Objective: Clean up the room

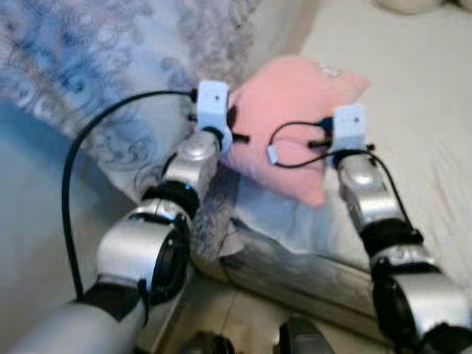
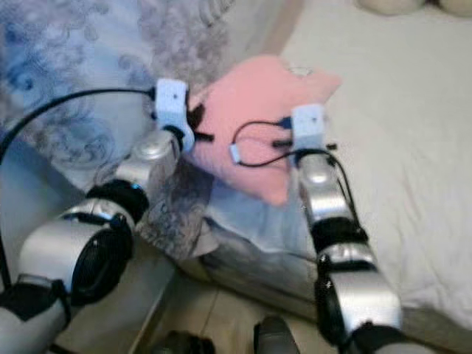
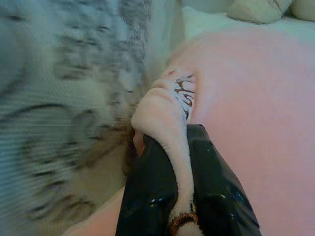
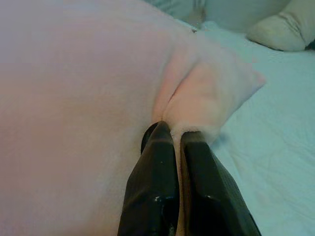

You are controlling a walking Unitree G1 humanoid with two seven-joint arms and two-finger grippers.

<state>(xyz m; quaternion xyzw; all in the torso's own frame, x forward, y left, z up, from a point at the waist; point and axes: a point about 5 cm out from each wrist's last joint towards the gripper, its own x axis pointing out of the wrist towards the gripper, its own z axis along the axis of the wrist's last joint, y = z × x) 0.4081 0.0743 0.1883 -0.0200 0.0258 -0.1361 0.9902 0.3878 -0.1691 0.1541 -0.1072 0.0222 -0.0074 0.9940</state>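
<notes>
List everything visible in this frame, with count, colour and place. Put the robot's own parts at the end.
pillow: 1, pink, held up over the bed's edge between both grippers.
blanket: 1, grey-blue with a swirl pattern, on the bed at the robot's left, hanging over the edge.
sheet: 1, white, covering the bed on the robot's right.
cushions: at least 1, pale cream, at the bed's far end; exact count unclear.
floor: pale tiles, below the bed's edge.
left gripper: 1, black fingers, shut on a fold at the pillow's left side.
right gripper: 1, black fingers, shut on a fold at the pillow's right corner.
arms: 2, silver, with white wrist cameras and black cables.
</notes>
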